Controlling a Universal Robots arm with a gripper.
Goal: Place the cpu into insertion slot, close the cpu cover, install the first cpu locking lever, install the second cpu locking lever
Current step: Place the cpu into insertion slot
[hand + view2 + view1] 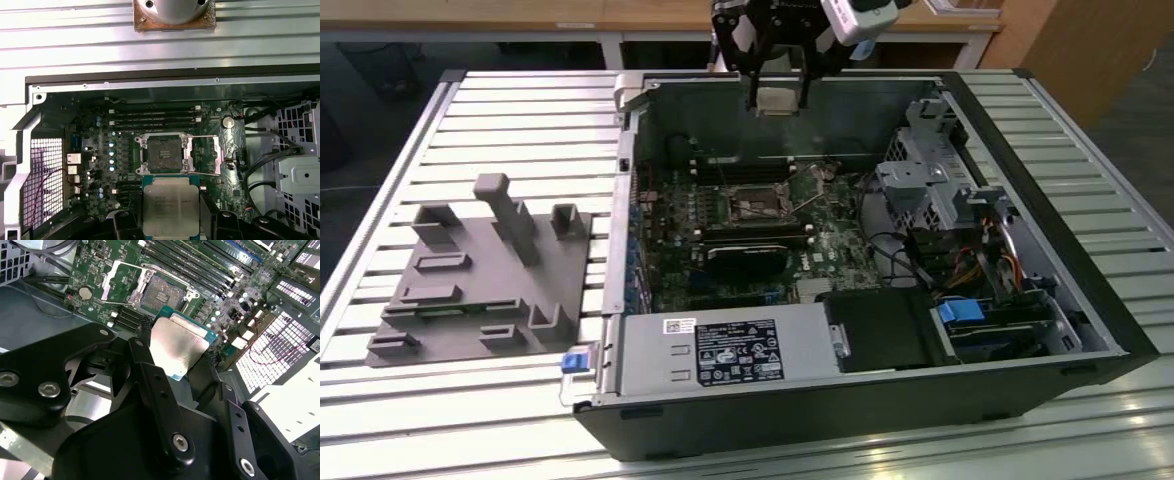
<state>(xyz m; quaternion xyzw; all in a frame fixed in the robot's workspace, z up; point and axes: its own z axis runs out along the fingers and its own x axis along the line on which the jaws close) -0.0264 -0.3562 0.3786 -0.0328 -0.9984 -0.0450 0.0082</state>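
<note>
Above the open computer case (827, 410), near its far wall: one gripper (774, 92), fingers (145, 365) clamped on opposite edges of the cpu (177, 347) (silver top visible in both wrist views), well apart from the board. On the green motherboard (841, 250): insertion slot (162, 152), bare, dark centre exposed; cpu cover (216, 155), swung open just beside it. On the slatted table (520, 110), at the exterior view's left: grey fixture block (480, 270).

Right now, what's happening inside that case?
The gripper holds the cpu by its edges above the open case, over the motherboard. The cpu is not seated yet: the slot lies bare, with the cover swung open beside it.
</note>
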